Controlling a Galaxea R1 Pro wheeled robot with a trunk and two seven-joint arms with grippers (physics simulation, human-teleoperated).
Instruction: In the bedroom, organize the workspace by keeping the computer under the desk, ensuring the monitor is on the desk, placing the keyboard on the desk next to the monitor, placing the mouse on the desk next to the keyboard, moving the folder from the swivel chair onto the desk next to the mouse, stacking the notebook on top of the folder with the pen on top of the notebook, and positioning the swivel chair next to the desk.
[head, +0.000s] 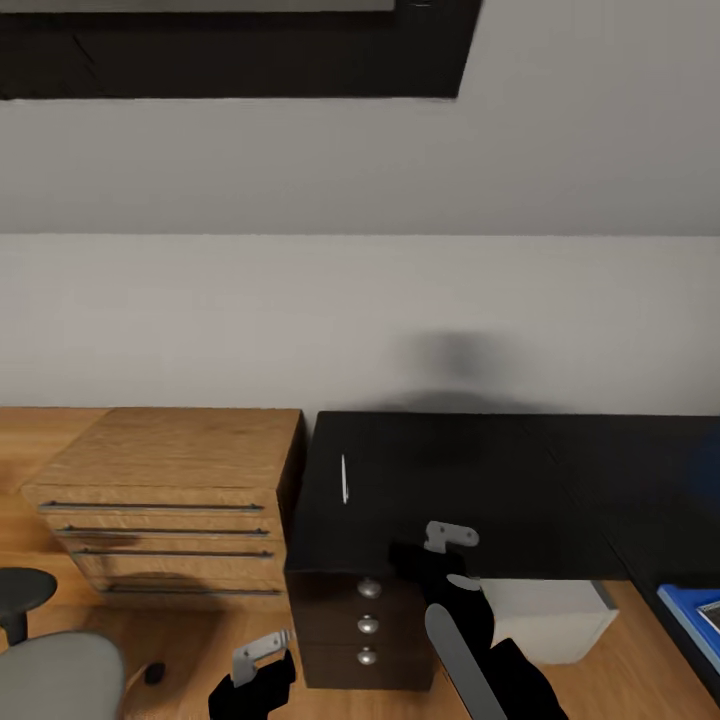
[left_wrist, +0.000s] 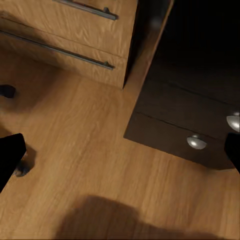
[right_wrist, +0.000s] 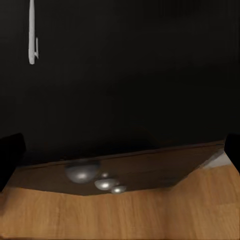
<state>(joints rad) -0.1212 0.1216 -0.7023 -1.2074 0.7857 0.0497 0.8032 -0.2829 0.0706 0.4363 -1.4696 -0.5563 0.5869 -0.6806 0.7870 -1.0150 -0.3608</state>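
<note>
The right gripper, jaws spread and empty, hangs at centre frame over the desk; a careless approach risks rolling the pen off the edge.

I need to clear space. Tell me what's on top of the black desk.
On the desk, a white pen lies near its left end. A blue folder sits at the right edge, cut off by the frame; anything beyond is unseen.
</note>
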